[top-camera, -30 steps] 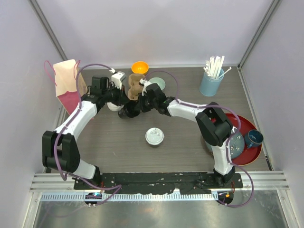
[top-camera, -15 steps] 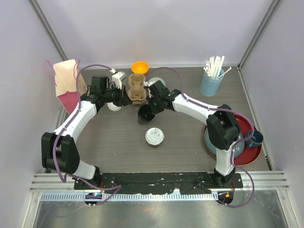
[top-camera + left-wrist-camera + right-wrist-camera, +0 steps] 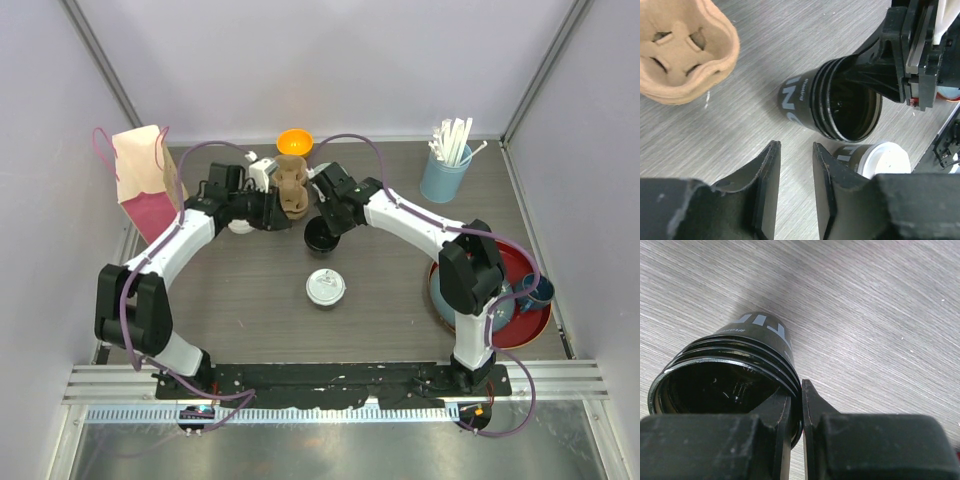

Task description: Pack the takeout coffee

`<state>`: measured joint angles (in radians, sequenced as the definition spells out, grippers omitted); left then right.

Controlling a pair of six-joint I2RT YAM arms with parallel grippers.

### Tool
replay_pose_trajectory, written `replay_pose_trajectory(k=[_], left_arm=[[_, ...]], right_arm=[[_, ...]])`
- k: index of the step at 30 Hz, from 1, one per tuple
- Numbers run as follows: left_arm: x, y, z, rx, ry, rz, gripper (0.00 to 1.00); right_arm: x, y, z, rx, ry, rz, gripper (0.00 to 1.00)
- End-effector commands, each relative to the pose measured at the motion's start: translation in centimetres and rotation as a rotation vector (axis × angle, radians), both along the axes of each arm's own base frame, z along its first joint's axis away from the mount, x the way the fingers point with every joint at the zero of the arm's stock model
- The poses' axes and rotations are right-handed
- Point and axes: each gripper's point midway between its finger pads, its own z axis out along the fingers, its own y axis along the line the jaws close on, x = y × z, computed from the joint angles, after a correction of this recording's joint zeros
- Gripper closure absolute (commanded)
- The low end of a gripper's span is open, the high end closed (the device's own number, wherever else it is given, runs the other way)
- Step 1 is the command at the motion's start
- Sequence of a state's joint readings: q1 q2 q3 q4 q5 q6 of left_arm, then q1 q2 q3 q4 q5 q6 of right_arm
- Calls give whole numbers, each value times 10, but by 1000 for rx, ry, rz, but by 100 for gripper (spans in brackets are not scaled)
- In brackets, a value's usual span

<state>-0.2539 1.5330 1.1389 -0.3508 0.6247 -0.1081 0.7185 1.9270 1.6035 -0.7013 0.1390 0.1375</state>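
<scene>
A takeout coffee cup (image 3: 326,288), black with a white lid, stands alone at mid-table; the left wrist view shows it (image 3: 860,155) just past my left fingers. My right gripper (image 3: 326,218) (image 3: 796,395) is shut on the rim of a lidless stack of nested black cups (image 3: 320,236) (image 3: 740,355) (image 3: 840,100), one finger inside and one outside. The stack tilts toward the left arm. My left gripper (image 3: 278,212) (image 3: 796,147) is open over bare table beside that stack, holding nothing. A brown cardboard cup carrier (image 3: 290,186) (image 3: 685,50) lies just behind both grippers.
A pink paper bag (image 3: 140,180) stands at the far left. An orange bowl (image 3: 294,142) sits behind the carrier. A light-blue tumbler of straws (image 3: 445,172) is at the back right. The red tray (image 3: 535,325) with a dark blue mug (image 3: 534,290) lies at the right.
My right gripper has carried the black cup stack rightward, away from the left arm. The left gripper has opened and shifted slightly right.
</scene>
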Motion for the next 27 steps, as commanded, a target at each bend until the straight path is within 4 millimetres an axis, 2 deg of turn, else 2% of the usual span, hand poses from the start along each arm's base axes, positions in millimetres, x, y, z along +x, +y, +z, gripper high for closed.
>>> replay_pose_trajectory(k=[1,4,7,17,23,24,27], left_arm=[[2,-21,18,6,-61,-20,59],[5,-30,17,65,-117,-16,53],[12,-34,15,100,-150,-1,53],[29,-42,-5,200,-209,39,60],[27,-50,-6,234,-245,16,69],[28,-50,-4,235,-259,20,76],[28,-49,-1,252,-296,25,86]], right_arm=[[11,5,23,8,-52,-9,99],[12,8,23,19,-45,-8,99],[12,10,21,27,-36,-11,99],[9,21,13,61,7,-5,99],[11,23,13,67,4,-8,99],[11,23,13,66,3,-6,99],[11,23,11,62,6,-6,99]])
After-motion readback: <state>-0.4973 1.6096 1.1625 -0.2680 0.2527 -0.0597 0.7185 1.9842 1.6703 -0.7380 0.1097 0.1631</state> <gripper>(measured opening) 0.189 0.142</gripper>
